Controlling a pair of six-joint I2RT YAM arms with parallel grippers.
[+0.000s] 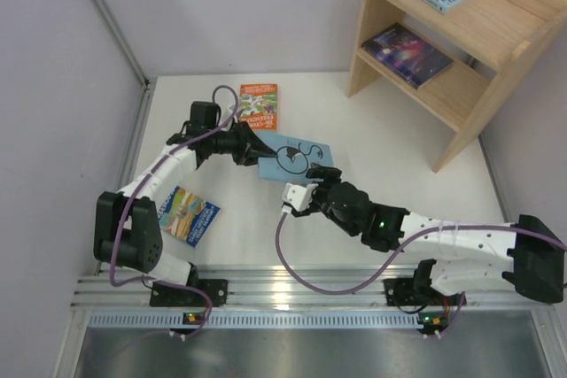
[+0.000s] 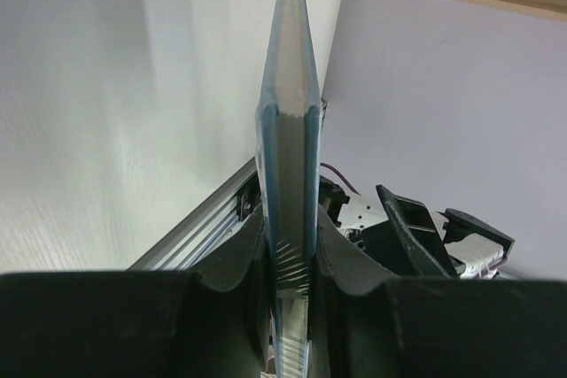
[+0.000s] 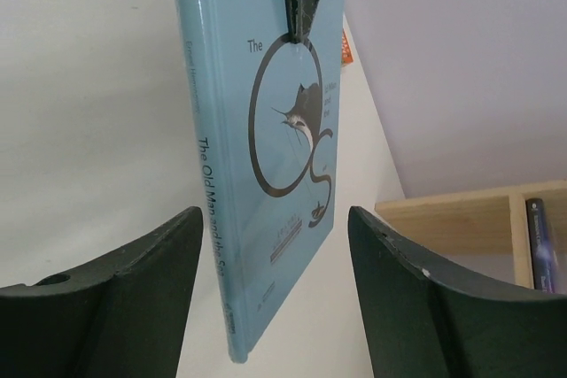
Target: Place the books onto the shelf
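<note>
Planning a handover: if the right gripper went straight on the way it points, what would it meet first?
Probably the light-blue book, clamped in the left gripper and directly before the open right gripper; depth unclear.

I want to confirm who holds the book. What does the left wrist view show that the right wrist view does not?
Only the left wrist: the thin light-blue hardcover book edge-on, both fingers of the left gripper pressed against its faces, and an aluminium rail. Only the right wrist: the book's cover with black drawing and spine title, gaps between it and the open right gripper, a dark purple book on the light wooden shelf. Both: the blue book, both grippers, the shelf, the white table.
</note>
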